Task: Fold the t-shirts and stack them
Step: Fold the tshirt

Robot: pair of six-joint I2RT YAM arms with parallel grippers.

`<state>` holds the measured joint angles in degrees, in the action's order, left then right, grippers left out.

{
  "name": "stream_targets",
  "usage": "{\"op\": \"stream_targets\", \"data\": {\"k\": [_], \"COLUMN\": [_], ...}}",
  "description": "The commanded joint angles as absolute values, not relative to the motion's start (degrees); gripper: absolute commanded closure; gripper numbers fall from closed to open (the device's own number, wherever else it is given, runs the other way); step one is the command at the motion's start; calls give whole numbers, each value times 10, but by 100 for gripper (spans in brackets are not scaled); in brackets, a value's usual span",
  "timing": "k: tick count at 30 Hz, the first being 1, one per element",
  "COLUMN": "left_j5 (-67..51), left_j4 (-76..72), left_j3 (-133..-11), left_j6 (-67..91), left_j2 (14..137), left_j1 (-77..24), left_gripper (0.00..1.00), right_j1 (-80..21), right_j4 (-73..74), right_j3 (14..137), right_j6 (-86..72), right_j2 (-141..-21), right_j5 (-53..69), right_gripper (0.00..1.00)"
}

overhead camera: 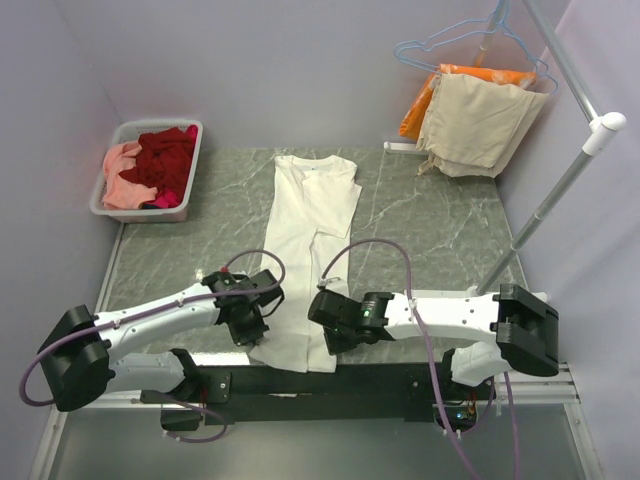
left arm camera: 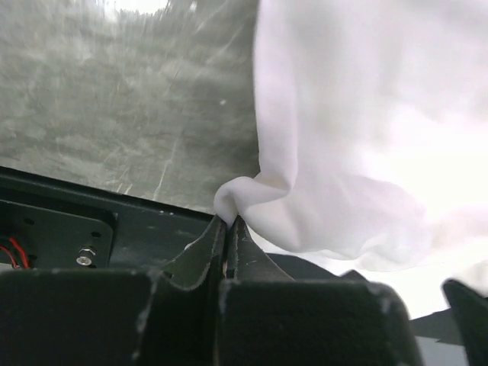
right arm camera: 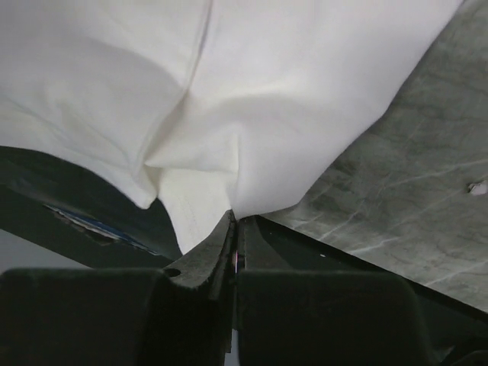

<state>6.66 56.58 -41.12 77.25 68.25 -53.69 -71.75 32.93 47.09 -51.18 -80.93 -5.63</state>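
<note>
Top external view: at the table's near edge, the left gripper [left arm camera: 229, 223] and the right gripper [right arm camera: 236, 221] are each clamped on the near hem of the white t-shirt [overhead camera: 305, 225], one at either side. The fabric bunches between their closed fingers above the black mounting rail [overhead camera: 300, 380]. The shirt lies folded lengthwise as a narrow strip on the green marbled table [overhead camera: 440, 230], collar at the far end. Farther back on the left, a grey basket [overhead camera: 130, 214] holds a dark red t-shirt [overhead camera: 168, 160] and a salmon pink t-shirt [overhead camera: 122, 185]. At far right, a beige cloth [overhead camera: 480, 125] and an orange cloth [overhead camera: 415, 112] hang from a rack [overhead camera: 560, 190].
</note>
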Motion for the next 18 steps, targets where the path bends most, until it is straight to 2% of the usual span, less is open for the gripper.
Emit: {"op": "stream_targets", "data": {"k": [1, 13, 18], "left_j5": [127, 197, 257], "left_j4": [599, 635, 633], "left_j3": [-459, -553, -634], "left_j6": [793, 799, 766], "left_j2": [697, 749, 807], "left_j1": [-539, -534, -501], "left_gripper": [99, 99, 99], "right_j1": [-715, -620, -566], "right_j4": [365, 389, 388], "right_j3": [510, 556, 580], "right_j6": [-494, -428, -388], "right_j2": [-797, -764, -775], "right_j5": [-105, -141, -142], "right_gripper": [100, 100, 100]}}
